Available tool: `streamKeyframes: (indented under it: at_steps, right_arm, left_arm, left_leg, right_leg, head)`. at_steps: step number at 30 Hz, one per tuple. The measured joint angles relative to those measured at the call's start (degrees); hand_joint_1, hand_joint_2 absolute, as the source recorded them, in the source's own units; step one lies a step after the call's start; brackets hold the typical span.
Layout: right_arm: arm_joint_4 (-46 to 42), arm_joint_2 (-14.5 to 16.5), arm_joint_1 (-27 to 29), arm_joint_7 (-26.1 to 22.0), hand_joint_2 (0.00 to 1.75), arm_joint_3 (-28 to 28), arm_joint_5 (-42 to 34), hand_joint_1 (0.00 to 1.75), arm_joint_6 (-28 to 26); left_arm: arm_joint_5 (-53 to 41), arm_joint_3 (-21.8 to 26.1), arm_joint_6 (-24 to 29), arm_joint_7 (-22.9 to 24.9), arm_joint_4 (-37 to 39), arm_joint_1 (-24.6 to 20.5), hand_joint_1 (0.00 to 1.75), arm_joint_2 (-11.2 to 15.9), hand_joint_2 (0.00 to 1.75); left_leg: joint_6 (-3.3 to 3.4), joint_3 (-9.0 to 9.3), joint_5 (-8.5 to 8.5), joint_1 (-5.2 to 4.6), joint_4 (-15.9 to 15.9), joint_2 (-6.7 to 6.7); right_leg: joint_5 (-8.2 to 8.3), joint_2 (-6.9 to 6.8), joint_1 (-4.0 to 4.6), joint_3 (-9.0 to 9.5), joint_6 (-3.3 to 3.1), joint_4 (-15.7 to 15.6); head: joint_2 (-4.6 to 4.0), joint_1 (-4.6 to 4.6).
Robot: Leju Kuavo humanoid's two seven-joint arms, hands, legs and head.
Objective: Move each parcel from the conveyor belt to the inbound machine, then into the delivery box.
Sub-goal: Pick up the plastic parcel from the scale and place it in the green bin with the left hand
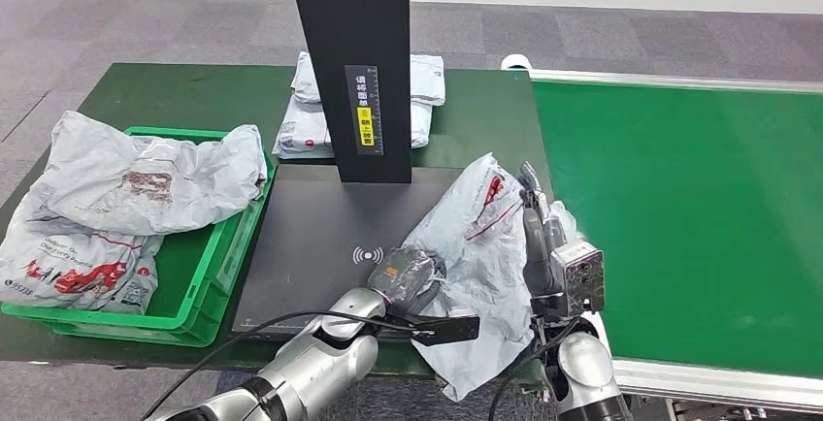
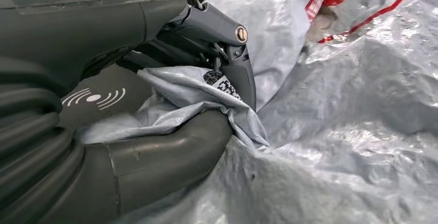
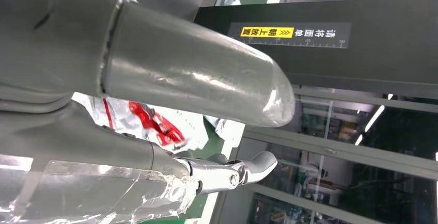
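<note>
Nearest us, our left hand (image 2: 170, 105) pinches a fold of the grey parcel (image 1: 466, 266) lying on the inbound machine (image 1: 311, 237); our right hand (image 1: 543, 237) rests alongside, fingers straight; we should flatten it, label upward, before lifting toward the green delivery box (image 1: 209, 285).

A crumpled grey parcel (image 1: 476, 256) with red markings lies on the dark inbound machine (image 1: 311, 237). Its near end overhangs the edge. Two grey parcels (image 1: 136, 203) fill the green delivery box (image 1: 209, 295).

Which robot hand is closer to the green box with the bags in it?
The left hand. It grips the grey parcel on the black scanner plate, right beside the green box. The right hand is on the parcel's far side, by the belt.
</note>
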Motion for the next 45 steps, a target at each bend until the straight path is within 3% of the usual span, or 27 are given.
streamKeyframes:
  at_steps: [14,19,23,27,31,34,37,45]
  right_arm:
    - [-0.62,0.05,0.24,-0.01,0.0,0.0,0.0,0.0,-0.01]
    - [-2.07,0.26,1.5,-0.05,0.0,-0.22,0.83,0.0,-0.94]
    - [-3.8,0.73,3.2,0.06,0.0,-0.75,1.29,0.0,-1.41]
    - [-4.19,0.95,3.87,-0.02,0.0,-0.96,0.73,0.0,-1.82]
    - [-4.2,0.87,4.39,-0.54,0.0,-1.02,-1.3,0.0,-3.29]
    - [-4.65,0.35,5.77,-1.04,0.0,-1.46,-3.06,0.0,-4.26]
    - [-5.72,-0.27,7.49,-1.13,0.0,-2.13,-3.85,0.0,-4.49]
    - [-8.93,-0.56,10.6,-0.99,0.0,-2.58,-4.8,0.0,-5.45]
  left_arm:
    - [-0.05,0.21,0.4,0.12,0.44,-0.03,1.75,0.13,1.75]
    - [-0.3,2.33,8.87,2.54,-0.05,0.32,1.75,0.38,1.75]
    - [-0.17,8.49,18.99,3.04,-3.52,0.44,1.75,1.43,1.75]
    - [2.16,16.89,24.27,0.62,-11.53,1.29,1.75,3.16,1.75]
    - [-0.64,27.64,25.92,-1.94,-26.2,4.0,1.75,6.9,1.75]
    - [-0.48,38.58,26.64,-5.3,-37.5,4.57,1.75,12.6,1.75]
    - [1.92,45.06,26.75,-7.06,-42.78,4.41,1.75,17.56,1.75]
    - [-5.67,52.57,26.73,-7.78,-49.8,4.68,1.75,19.89,1.75]
  left_leg:
    - [0.0,-0.01,-0.01,0.0,0.0,0.0]
    - [-0.01,-0.04,-0.01,0.0,0.0,0.0]
    - [-0.01,-0.08,-0.01,0.01,0.0,0.0]
    - [-0.03,-0.1,0.0,0.01,0.0,0.03]
    - [-0.11,-0.17,0.03,0.04,-0.01,0.18]
    - [-0.23,-0.11,-0.03,0.05,-0.02,0.45]
    - [-0.42,-0.09,-0.05,0.08,-0.03,0.39]
    - [-0.48,-0.15,-0.04,0.15,-0.03,0.01]
  right_leg:
    - [-0.01,0.0,0.0,-0.01,0.0,0.0]
    - [-0.01,0.0,0.0,-0.06,0.0,0.01]
    - [-0.01,0.0,0.01,-0.13,-0.01,0.06]
    - [0.0,0.05,0.01,-0.18,-0.01,0.11]
    - [0.0,0.21,0.04,-0.32,-0.04,0.22]
    - [-0.04,0.41,0.06,-0.45,-0.2,0.29]
    - [-0.14,0.36,0.17,-0.5,-0.37,0.31]
    - [-0.23,0.04,0.16,-0.37,-0.5,0.31]
  head:
    - [0.0,0.0]
    - [0.0,0.0]
    - [0.0,0.0]
    - [0.0,0.0]
    - [0.0,0.01]
    - [0.0,-0.01]
    - [0.0,-0.03]
    - [0.0,0.0]
